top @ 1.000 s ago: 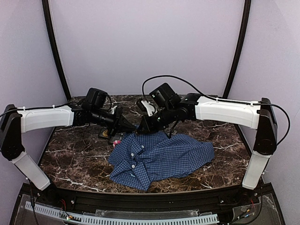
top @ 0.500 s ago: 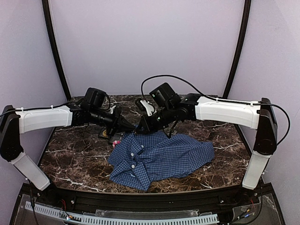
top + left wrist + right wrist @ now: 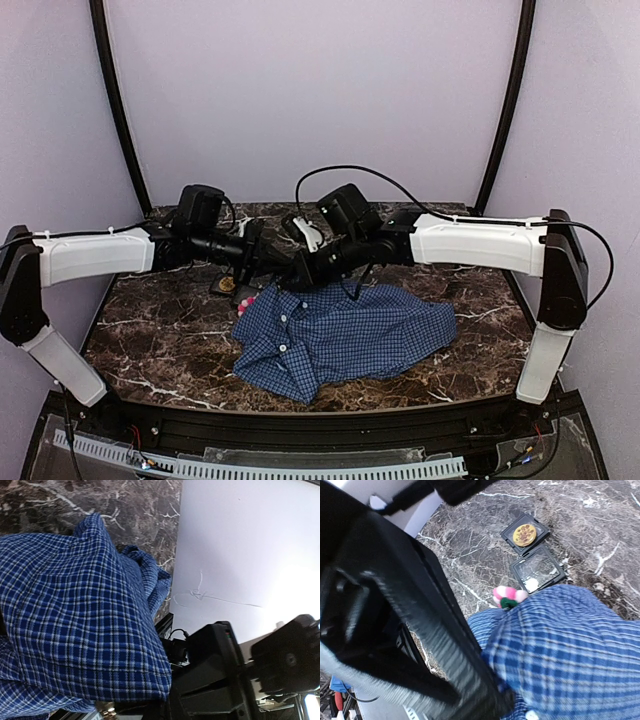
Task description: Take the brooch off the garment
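Observation:
The garment [image 3: 340, 335], a blue check shirt with white buttons, lies crumpled mid-table, its far left edge lifted. Both grippers meet at that raised edge. My left gripper [image 3: 283, 270] is shut on the gold brooch at the cloth [image 3: 80, 630]. My right gripper [image 3: 301, 273] is shut on the shirt [image 3: 570, 650] right beside it. A soft ornament [image 3: 509, 596], pink and white with a green part, sits at the shirt's edge by the tray, and shows as a pink spot [image 3: 245, 299] in the top view. It is apart from both grippers. The fingertips are hidden by cloth and blur.
A black tray [image 3: 546, 555] lies on the marble table [image 3: 150, 340] just past the shirt. One slot holds a round gold piece [image 3: 525, 534], another a small white bit. The tray [image 3: 224, 285] sits under the right arm. Purple walls close in the back and sides.
Both grippers, still shut, have moved a little left and back. The shirt's raised edge has been drawn with them, and the left arm reaches further left.

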